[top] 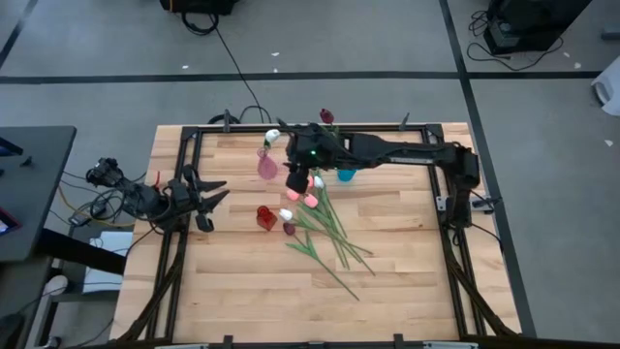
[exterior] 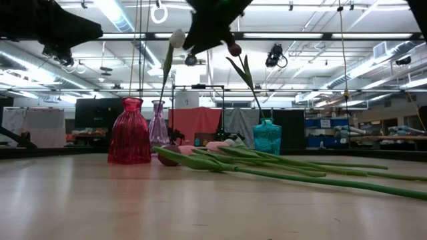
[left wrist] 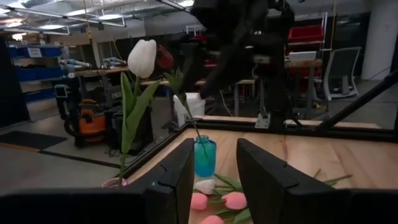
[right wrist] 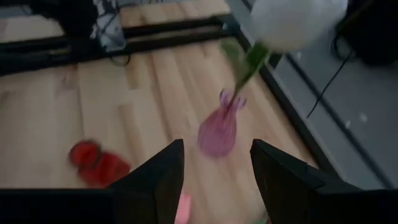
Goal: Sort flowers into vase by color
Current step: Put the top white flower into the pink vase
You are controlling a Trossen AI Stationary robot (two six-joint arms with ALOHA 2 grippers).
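Several tulips [top: 325,233] lie in a loose pile mid-table, with pink, white and maroon heads and their stems pointing toward the near right. A white tulip [top: 273,136] stands in the pink vase [top: 266,166]. A maroon tulip [top: 326,116] stands in the teal vase [top: 346,175]. The red vase [top: 263,216] holds no flower. My right gripper [top: 298,181] hangs open and holds nothing, above the heads of the pile, between the pink and teal vases; its wrist view looks down on the pink vase [right wrist: 217,130]. My left gripper [top: 215,194] waits open at the table's left side.
A black frame [top: 184,174] runs around the table's edges. The right arm [top: 407,150] stretches along the far side from its base at the right. Bare wood lies near the front edge [top: 252,291]. In the low view the red vase [exterior: 130,140] stands left of the pile.
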